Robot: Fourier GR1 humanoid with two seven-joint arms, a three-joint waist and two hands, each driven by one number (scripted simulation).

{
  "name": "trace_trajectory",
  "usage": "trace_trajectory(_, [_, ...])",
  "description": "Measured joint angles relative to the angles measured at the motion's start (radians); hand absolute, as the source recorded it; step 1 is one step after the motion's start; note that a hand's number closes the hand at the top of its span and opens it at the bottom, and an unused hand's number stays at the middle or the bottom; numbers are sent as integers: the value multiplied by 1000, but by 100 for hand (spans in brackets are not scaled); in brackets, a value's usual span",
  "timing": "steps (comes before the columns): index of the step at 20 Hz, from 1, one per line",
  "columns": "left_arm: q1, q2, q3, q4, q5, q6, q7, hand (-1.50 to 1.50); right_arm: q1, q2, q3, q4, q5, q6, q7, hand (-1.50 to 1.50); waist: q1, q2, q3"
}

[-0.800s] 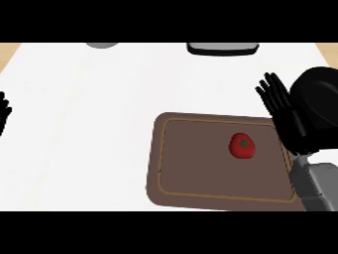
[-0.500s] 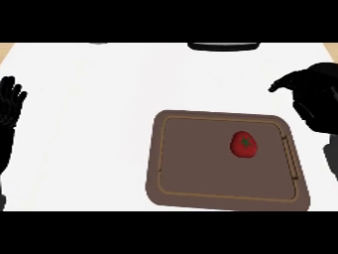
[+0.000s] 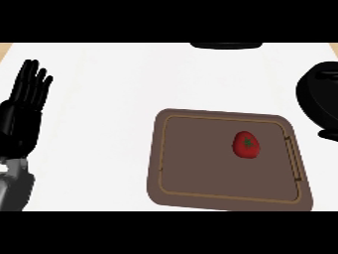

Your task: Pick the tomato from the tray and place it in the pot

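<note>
— One tomato [image 3: 247,144], is that the whole count?

— One, yes. Red, with a small green stem mark on top, lying on the right half of one brown tray [image 3: 200,168]. Nothing touches it.

— Any writing on the tray or the tomato?

— None that I can read. The tray only carries a thin lighter line running just inside its rim, and a short raised strip along its right side.

— And the tray sits where?

— Flat on the white desk [image 3: 128,79], toward the lower right of the head view.

— Hands?

— Two. The left hand [image 3: 21,114] shows at the view's left edge, fingers straight and pointing up, palm open, holding nothing. It is well apart from the tray.

— The right one?

— The right hand [image 3: 331,101] shows only as a small dark part just beneath a black pan at the view's right edge, up and to the right of the tray, apart from the tomato. I cannot tell how its fingers are set, or whether it holds the pan.

— Is the pot in view?

— One dark curved shape [image 3: 226,45] is cut off by the top edge of the view, at the far side of the desk. It may be the pot, but too little of it shows to say so.
</note>
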Motion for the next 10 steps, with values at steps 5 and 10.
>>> trace_trajectory(5, [-31, -17, 7, 63, 2, -15, -25, 0, 3, -78, 48, 44, 153, -74, -127, -150, 2, -4, -1])
trace_trajectory(10, [-61, -35, 4, 106, -14, -8, -32, 0, -6, -154, 138, 13, 285, -101, -130, -150, -2, -9, -2])
